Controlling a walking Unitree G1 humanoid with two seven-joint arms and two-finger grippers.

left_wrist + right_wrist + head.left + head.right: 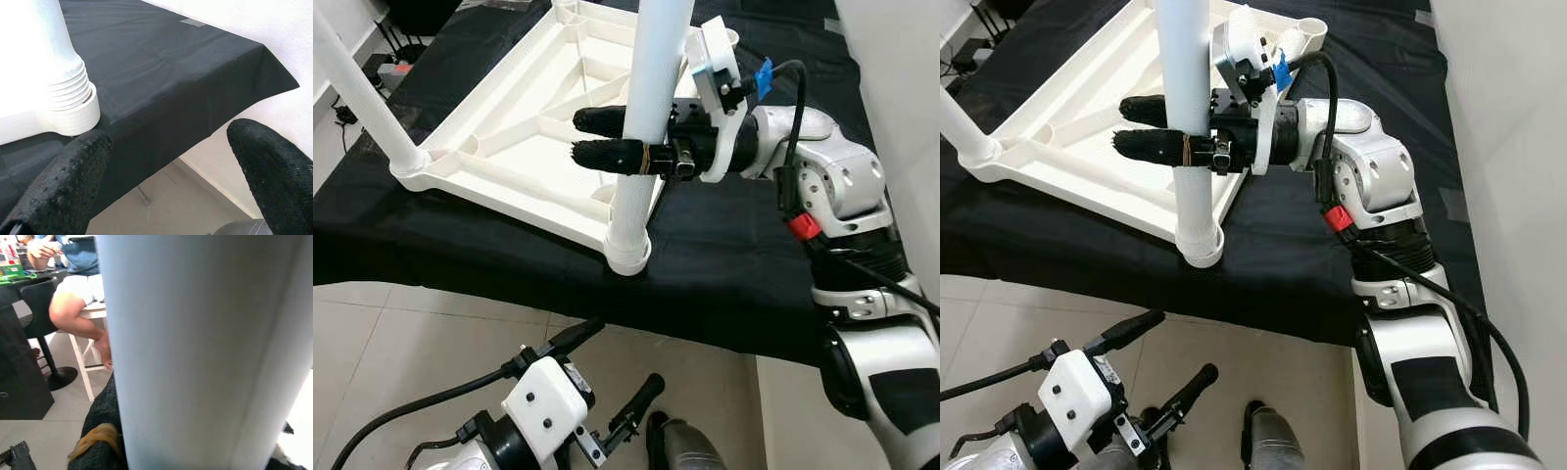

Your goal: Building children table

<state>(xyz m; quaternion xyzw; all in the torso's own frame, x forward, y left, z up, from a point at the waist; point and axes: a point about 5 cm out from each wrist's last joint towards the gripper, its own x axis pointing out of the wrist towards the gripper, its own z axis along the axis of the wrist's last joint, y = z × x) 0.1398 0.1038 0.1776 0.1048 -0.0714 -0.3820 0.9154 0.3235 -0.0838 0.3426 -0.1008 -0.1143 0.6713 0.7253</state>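
The right pincer (607, 137) is clamped across a white leg (646, 127), its two black fingers (602, 154) reaching past the tube on the far side from the wrist. The leg stands nearly upright, its long axis vertical, with its foot set in the near corner socket (628, 253) of the upturned white top (524, 127). The top lies underside up, ribs showing, on a tabletop draped in black cloth (724, 264). The pincer comes at the leg from the robot's right, level and square to the tube's axis, well above the socket. In the left wrist view the leg's ribbed end (68, 88) is seen sitting in the socket collar, with several ribs above the rim, so it may not be fully home; that is a judgement only.

A second leg (362, 93) leans out of the left corner, tilted toward the robot's left.

The left pincer (617, 377) is held over the tiled floor (411, 323), out past the tabletop's edge and a little above its height, fingers apart and holding nothing. The right arm is plainly the nearer one to the work; any seating push would run straight down the tube's axis into the socket.

A seated person's legs (78, 313) show in the right wrist view, well apart from the work.

No brand, label or readable writing can be made out.
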